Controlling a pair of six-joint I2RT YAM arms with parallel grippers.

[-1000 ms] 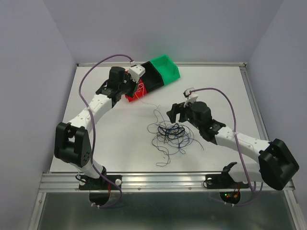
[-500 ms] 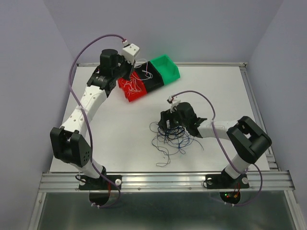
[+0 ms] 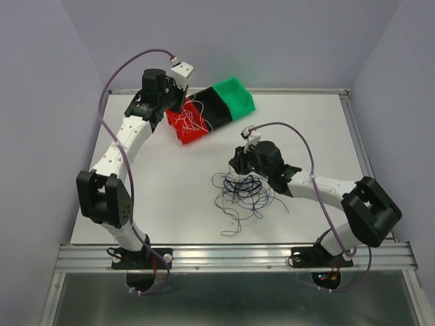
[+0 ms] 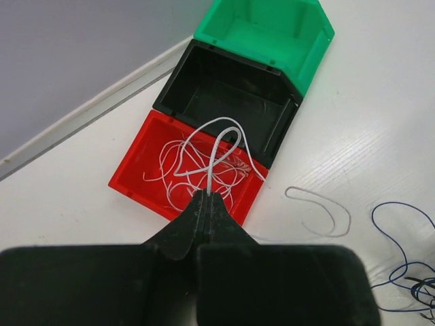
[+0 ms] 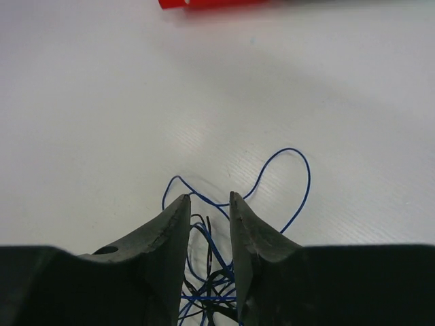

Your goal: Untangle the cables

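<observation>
Above the red bin (image 4: 132, 185), my left gripper (image 4: 206, 195) is shut on a white cable (image 4: 216, 146). That cable loops down onto several more white cables in the bin. From above, the left gripper (image 3: 181, 102) hangs over the red bin (image 3: 178, 130). A tangle of dark blue and black cables (image 3: 243, 190) lies mid-table. My right gripper (image 3: 239, 164) is low at the tangle's far edge. Its jaws (image 5: 209, 198) stand narrowly apart, with a blue cable (image 5: 302, 170) running between the tips and more strands under them.
A black bin (image 4: 282, 125) and a green bin (image 4: 316, 51) stand in a row behind the red one. One loose white cable (image 4: 326, 204) lies on the table beside the red bin. The table's raised rim (image 3: 353, 122) runs along the right side.
The left gripper has risen and hangs over the red bin with the white cable. The right gripper dropped onto the tangle and its jaws narrowed.
</observation>
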